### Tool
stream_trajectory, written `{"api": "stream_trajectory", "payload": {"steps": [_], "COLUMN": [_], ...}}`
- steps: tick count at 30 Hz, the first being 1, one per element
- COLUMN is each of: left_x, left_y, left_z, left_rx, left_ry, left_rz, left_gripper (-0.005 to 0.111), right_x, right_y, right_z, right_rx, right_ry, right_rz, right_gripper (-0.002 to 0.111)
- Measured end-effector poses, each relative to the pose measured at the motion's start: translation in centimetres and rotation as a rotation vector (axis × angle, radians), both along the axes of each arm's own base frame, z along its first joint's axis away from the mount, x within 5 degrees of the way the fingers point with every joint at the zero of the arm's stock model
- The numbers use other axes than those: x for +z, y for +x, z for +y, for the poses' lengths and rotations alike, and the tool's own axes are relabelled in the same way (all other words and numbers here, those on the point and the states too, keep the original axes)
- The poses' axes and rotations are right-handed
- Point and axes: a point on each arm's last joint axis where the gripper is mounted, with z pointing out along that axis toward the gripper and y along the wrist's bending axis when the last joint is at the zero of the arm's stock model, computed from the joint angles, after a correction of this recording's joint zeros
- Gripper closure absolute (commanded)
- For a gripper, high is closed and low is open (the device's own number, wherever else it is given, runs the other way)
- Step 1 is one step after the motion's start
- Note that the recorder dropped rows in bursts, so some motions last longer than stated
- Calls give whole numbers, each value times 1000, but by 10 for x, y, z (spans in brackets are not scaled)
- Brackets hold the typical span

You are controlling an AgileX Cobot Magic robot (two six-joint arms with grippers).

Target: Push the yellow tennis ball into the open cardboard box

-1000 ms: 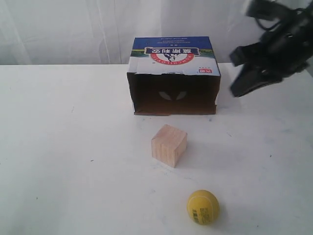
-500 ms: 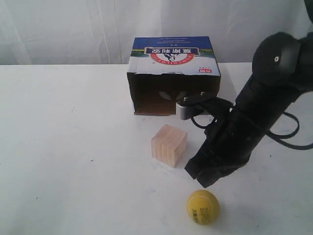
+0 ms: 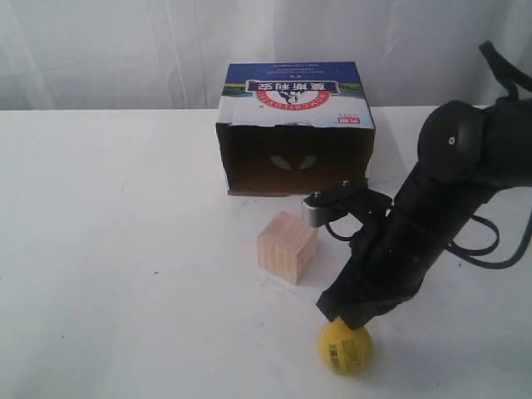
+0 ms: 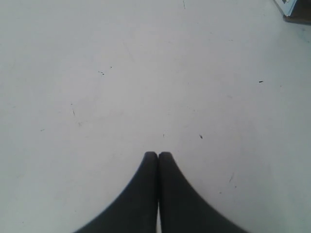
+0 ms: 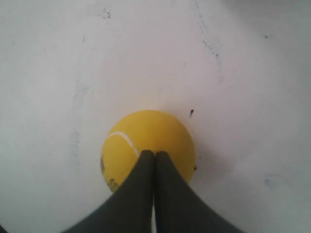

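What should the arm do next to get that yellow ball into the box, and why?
Probably carry the shut right fingers over to the near side of the yellow tennis ball. They sit at its box-facing side, so pushing from here would likely roll it away from the open cardboard box.

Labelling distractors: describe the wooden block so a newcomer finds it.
Start at the printed cardboard box at the far end of the table. Just before its open side sits the wooden cube. It is pale and flat-sided, unlike the round yellow tennis ball farther forward.
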Motion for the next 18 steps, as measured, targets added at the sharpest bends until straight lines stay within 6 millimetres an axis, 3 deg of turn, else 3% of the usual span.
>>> {"api": "stream_trajectory", "payload": {"steps": [9,14,18], "left_x": [0,0,0], "left_y": [0,0,0], "left_z": [0,0,0], "left_rx": [0,0,0], "left_ry": [0,0,-2], "left_rz": [0,0,0], "left_gripper": [107,107,107], "right_x": [1,29,43], "right_y": [19,26,21], "right_z": [-12,-12,-14], "right_rx": [9,-13,-86], "right_ry": [-143,-112,-98], "right_rz": [-203,-344,-339], "right_gripper": [108,108,108]}}
